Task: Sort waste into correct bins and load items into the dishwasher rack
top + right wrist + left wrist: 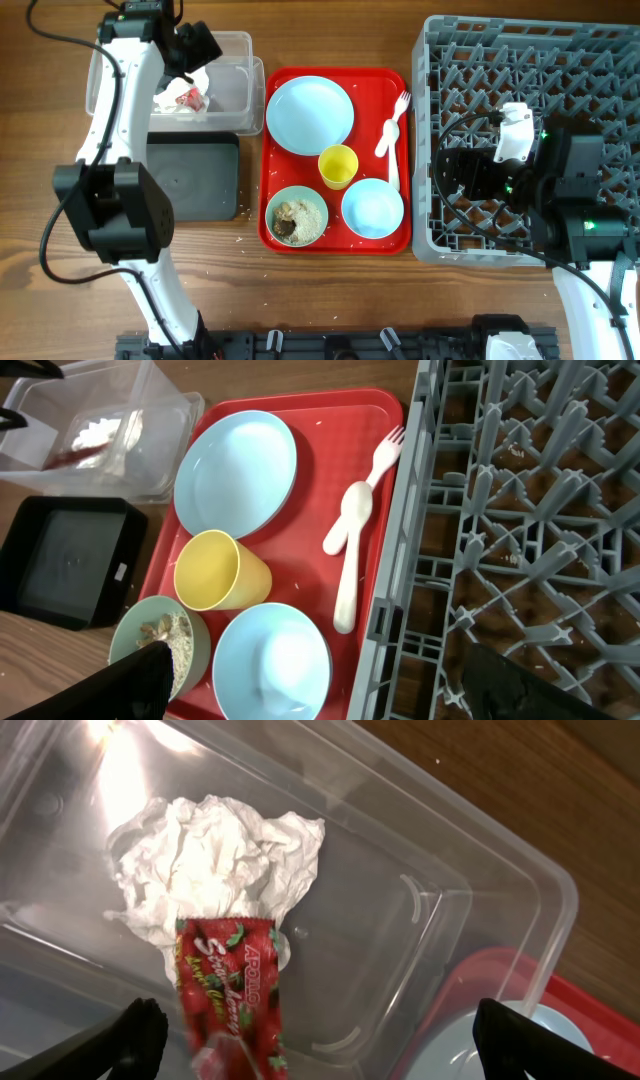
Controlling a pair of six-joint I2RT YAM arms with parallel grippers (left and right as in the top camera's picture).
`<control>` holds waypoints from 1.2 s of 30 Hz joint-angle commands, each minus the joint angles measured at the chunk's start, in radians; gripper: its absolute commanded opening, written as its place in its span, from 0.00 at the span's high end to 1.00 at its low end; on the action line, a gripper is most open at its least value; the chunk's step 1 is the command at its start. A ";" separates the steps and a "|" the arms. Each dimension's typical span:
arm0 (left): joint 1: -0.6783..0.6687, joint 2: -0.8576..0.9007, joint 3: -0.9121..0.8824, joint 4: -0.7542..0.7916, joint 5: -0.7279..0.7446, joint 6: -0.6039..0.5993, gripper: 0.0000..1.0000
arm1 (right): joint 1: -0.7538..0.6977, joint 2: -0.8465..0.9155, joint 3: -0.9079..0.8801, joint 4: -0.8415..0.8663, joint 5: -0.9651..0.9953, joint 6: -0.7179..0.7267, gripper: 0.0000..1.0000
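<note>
The clear tub [235, 75] at the back left holds crumpled white tissue [215, 860] and the red snack wrapper [228, 990], which lies against the tissue. My left gripper [320, 1055] is open above them, also seen in the overhead view [190, 48]. The red tray [400, 245] carries the pale blue plate [310, 115], the yellow cup [338, 165], a bowl with rice and brown bits [298, 217], an empty blue bowl [372, 208] and the white fork [392, 122]. My right gripper [330, 700] is open and empty over the grey rack's [560, 60] left edge.
The black tub [190, 175] sits in front of the clear tub, left of the tray. A white spoon [345, 565] lies beside the fork. Loose white grains are scattered on the wood in front of the tray and black tub.
</note>
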 commanded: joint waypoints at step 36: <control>-0.376 -0.185 -0.362 0.034 0.656 0.245 0.96 | 0.002 0.032 0.019 0.086 -0.172 0.023 0.08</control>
